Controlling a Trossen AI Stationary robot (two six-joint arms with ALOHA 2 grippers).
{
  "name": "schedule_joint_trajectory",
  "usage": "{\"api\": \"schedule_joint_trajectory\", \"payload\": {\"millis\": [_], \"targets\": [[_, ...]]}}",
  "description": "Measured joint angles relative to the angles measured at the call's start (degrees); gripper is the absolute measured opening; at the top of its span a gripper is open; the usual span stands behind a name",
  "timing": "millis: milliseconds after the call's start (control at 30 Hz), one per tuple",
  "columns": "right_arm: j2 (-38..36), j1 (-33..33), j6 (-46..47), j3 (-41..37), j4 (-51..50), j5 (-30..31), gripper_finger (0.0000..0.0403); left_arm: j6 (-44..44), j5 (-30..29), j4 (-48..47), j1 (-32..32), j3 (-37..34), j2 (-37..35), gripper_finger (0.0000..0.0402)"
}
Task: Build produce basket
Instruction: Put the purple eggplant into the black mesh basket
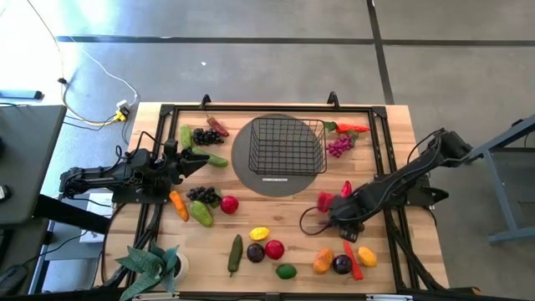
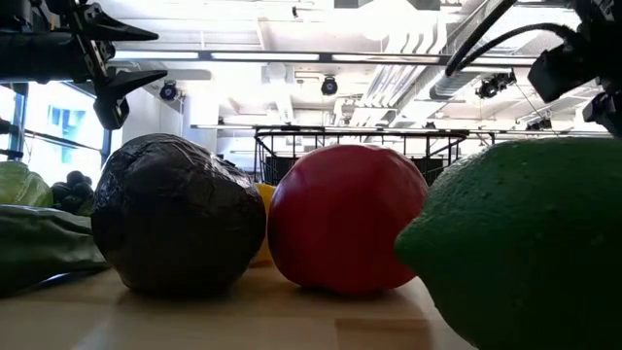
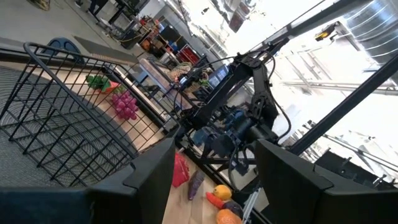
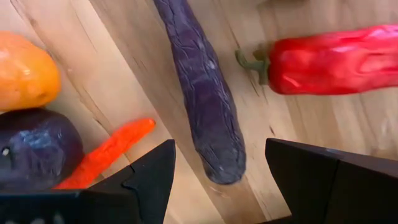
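Observation:
The black wire basket (image 1: 280,144) stands empty on a round grey mat (image 1: 242,171) at the table's far middle; it also shows in the left wrist view (image 3: 56,118). Toy produce lies around it. My left gripper (image 1: 199,157) is open and empty, lifted above a green cucumber (image 1: 214,159) left of the basket. My right gripper (image 4: 217,186) is open and low over the table right of the middle (image 1: 336,214). Its fingers stand on either side of the near end of a long purple vegetable (image 4: 205,93), beside a red pepper (image 4: 336,59).
Dark grapes (image 1: 205,135), an orange carrot (image 1: 178,205) and a red apple (image 1: 229,203) lie at the left. A plum (image 1: 256,252), another apple (image 1: 274,248), a lime (image 1: 286,271) and a chili (image 1: 353,259) lie near the front. A potted plant (image 1: 155,263) stands front left.

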Motion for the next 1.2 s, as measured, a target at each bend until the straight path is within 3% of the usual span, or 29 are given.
{"api": "schedule_joint_trajectory", "payload": {"millis": [700, 833, 1033, 1200], "targets": [[13.8, 0.0, 1.6, 0.0, 3.4, -1.1, 0.0228, 0.0, 0.0, 0.0, 0.0, 0.0, 0.0, 0.0211], [14.9, 0.0, 1.4, 0.0, 4.7, -1.6, 0.0193, 0.0, 0.0, 0.0, 0.0, 0.0, 0.0, 0.0211], [13.3, 0.2, 2.6, 0.0, 6.2, -2.0, 0.0105, 0.0, 0.0, 0.0, 0.0, 0.0, 0.0, 0.0211], [10.1, 0.4, 4.4, 0.0, 6.3, -2.2, 0.0096, -0.5, 0.0, -0.1, 0.0, 0.5, 0.0, 0.0211]]}}
